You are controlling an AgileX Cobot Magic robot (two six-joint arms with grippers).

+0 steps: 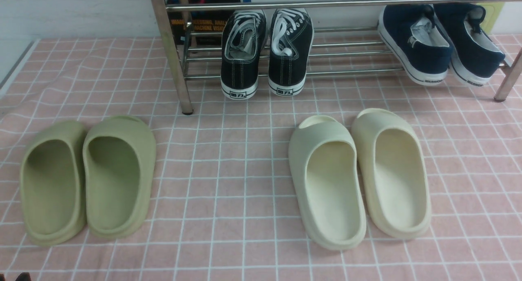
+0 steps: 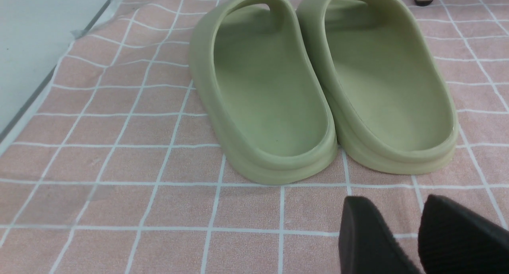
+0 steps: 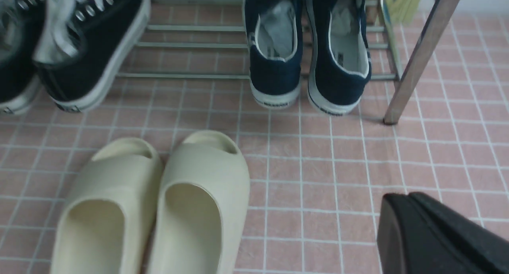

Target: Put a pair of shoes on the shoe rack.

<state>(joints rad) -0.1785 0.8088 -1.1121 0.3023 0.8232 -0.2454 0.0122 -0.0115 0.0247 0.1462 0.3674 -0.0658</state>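
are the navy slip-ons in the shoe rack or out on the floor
In: both navy slip-ons rest on the rack's lower bars.

Slip-on sneakers [image 1: 420,44]: navy-blue, white soles, pale grey lining. Lace-up sneakers [image 1: 243,52]: black, white laces. Slides [image 1: 118,175]: one pair green, one cream. Floor covering [image 1: 220,215]: pink, white grid.

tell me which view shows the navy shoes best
The front view: both navy shoes appear there at the right end of the rack, heels toward the camera, though a top bar crosses them. The right wrist view shows both too, with the toes cut off. The left wrist view shows neither.
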